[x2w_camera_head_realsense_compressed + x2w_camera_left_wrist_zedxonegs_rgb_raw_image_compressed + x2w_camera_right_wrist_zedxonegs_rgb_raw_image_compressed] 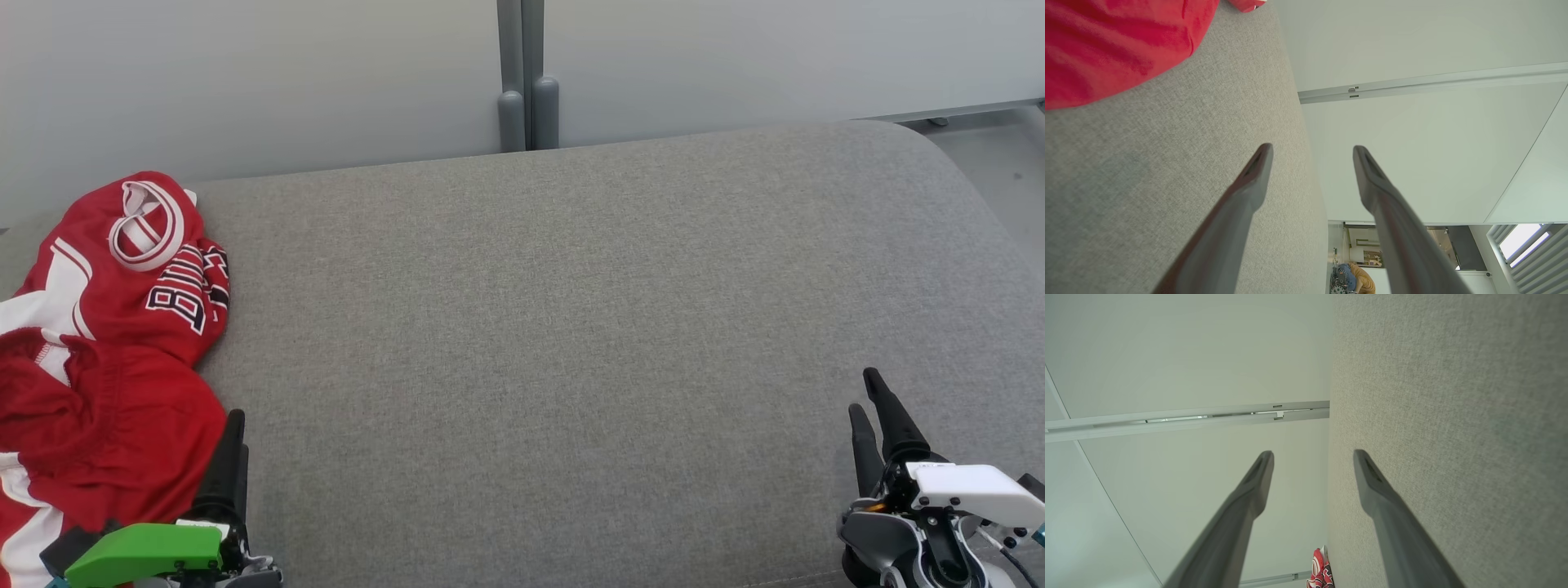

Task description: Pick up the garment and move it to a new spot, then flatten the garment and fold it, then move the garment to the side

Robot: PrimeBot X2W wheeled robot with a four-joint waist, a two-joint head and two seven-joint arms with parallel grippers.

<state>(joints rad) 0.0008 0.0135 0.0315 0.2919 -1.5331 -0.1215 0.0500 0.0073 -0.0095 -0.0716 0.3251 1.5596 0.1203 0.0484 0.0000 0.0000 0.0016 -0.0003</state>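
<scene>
The red shirt (106, 327) lies bunched up at the left edge of the grey cushion (571, 327). The left hand (1312, 149) is just beside it, fingers apart. The right hand (862, 392) is near the front right corner, fingers apart and holding nothing.

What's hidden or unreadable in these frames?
- Garment: head view, cut off by the left edge; lettering crumpled, partly folded under.
- Left tool: head view, fingers overlap, gap unseen.
- Orange-blue shape: left wrist view, too small, cut off by the bottom edge.
</scene>
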